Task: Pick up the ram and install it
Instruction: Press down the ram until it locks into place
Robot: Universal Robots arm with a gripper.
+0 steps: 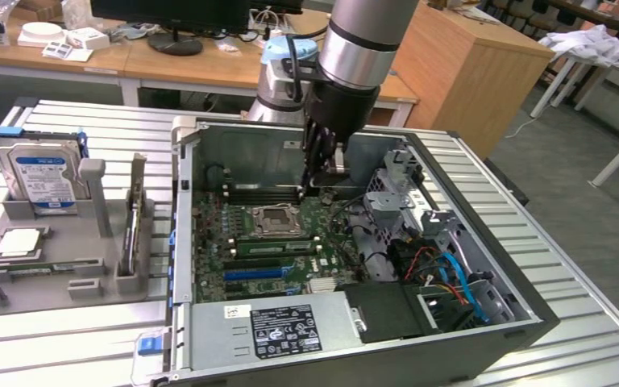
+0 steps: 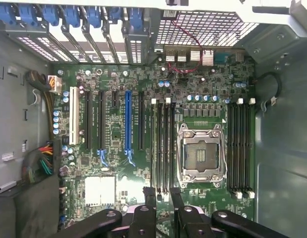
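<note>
On the exterior view's left, a grey holder (image 1: 94, 181) sits on the ribbed metal tabletop (image 1: 73, 121). It carries a silver hard drive (image 1: 39, 173) with a blue label, standing upright, and a small square CPU chip (image 1: 19, 242) lying flat in front of it. At the holder's right side a tall expansion card stands in a slot, well apart from the arm. A narrow greenish strip (image 1: 39, 265) lies in the holder's low front slot and is the ram. Next comes the open computer case (image 1: 525, 322), lying on its side, with the green motherboard (image 1: 239, 234) facing up and the empty CPU socket (image 1: 277, 219) near its middle. A green strip (image 1: 272, 246) runs along the memory slots on the socket's near side; whether it is a seated stick is unclear. The arm (image 1: 358, 40) reaches down into the case behind the socket. In the wrist view its dark fingers (image 2: 150, 198) hang over one end of the memory slots (image 2: 163, 148) that lie between the socket (image 2: 200, 151) and the blue expansion slot (image 2: 127, 121). The jaws stand a little apart, with nothing gripped between them. On the exterior view's right, blue and orange cables (image 1: 454, 278) curl near the case's front corner, beside the power supply (image 1: 272, 322).
</note>
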